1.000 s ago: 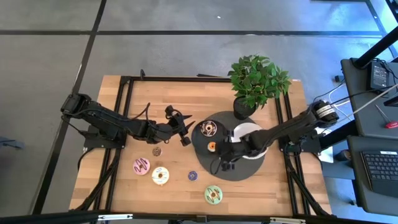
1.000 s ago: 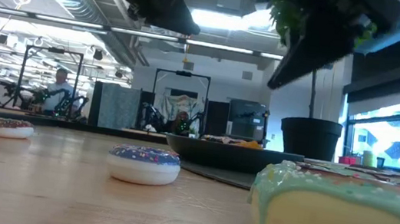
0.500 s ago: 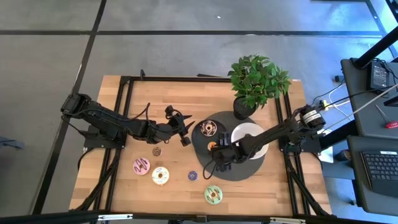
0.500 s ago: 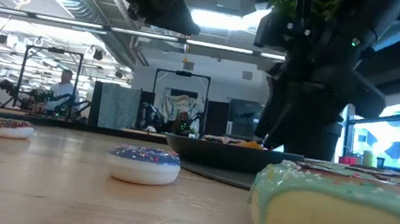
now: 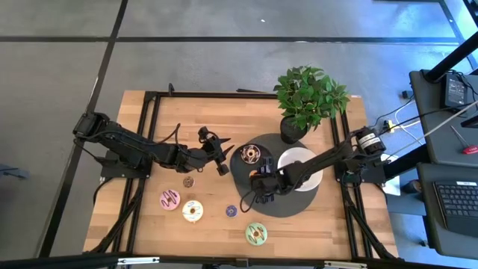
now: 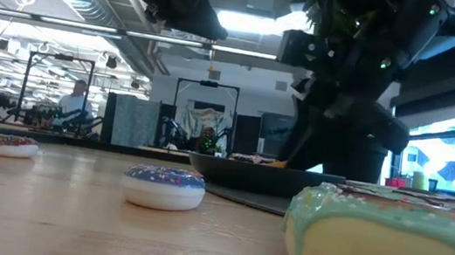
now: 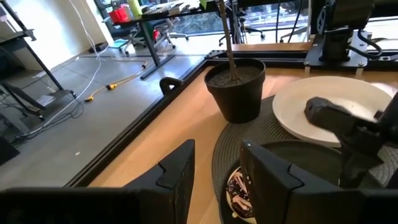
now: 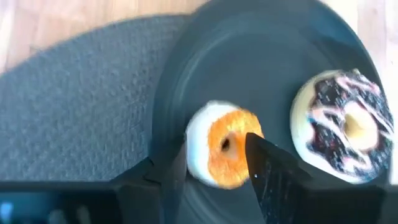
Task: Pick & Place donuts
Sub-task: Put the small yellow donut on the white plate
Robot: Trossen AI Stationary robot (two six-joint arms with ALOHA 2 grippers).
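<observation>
On the black plate [image 5: 263,155] lie a brown-iced donut [image 5: 250,155] and a small orange-iced donut [image 5: 255,175]. My right gripper [image 5: 255,183] is open above the plate, pointing down, with one finger on each side of the orange donut [image 8: 222,151]. My left gripper [image 5: 222,158] is open and hovers by the plate's left rim, holding nothing. Flat on the wood lie a tiny brown donut [image 5: 188,181], a pink one [image 5: 170,199], a cream one [image 5: 193,211], a small purple one [image 5: 231,211] and a green one [image 5: 256,234]. My right gripper's fingers [image 8: 264,167] stand on either side of the orange donut, coming from above. I cannot tell whether they touch it. The donut lies flat on the black plate.
A white plate [image 5: 302,158] sits on the round dark mat [image 5: 287,205], right of the black plate. A potted plant [image 5: 308,97] stands at the mat's far edge. Black frame rails [image 5: 146,134] run along the table's sides. Bare wood lies at the far left.
My right gripper has moved down toward the orange donut on the black plate. In the low view it has come down behind the plate. My left arm has kept still.
</observation>
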